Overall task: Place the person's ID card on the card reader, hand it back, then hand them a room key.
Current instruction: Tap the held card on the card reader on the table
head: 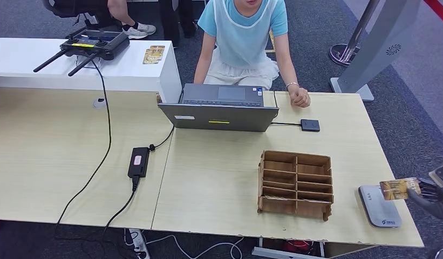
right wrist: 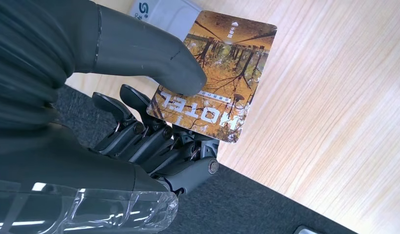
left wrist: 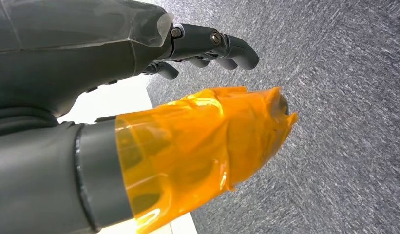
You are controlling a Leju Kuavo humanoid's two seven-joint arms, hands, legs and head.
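Note:
My right hand (head: pixel 434 195) comes in at the table's right edge and pinches a card (head: pixel 400 188) printed with autumn trees. In the right wrist view the thumb presses on that card (right wrist: pixel 217 78), the darker fingers (right wrist: pixel 154 141) lie under it, and the word HOTEL shows. The card hangs just above the far right corner of the grey card reader (head: pixel 378 208), which lies flat near the table's front right corner; its edge (right wrist: pixel 159 12) peeks out behind the card. My left hand (left wrist: pixel 139 92) hangs over grey carpet, holding nothing, its thumb wrapped in orange tape.
A person in a blue shirt sits behind the laptop (head: pixel 219 110), one hand (head: pixel 300 98) resting on the table. A wooden slotted rack (head: pixel 295 183) stands left of the reader. A small black pad (head: pixel 310 125), a power brick (head: pixel 138 162) and cables lie further off.

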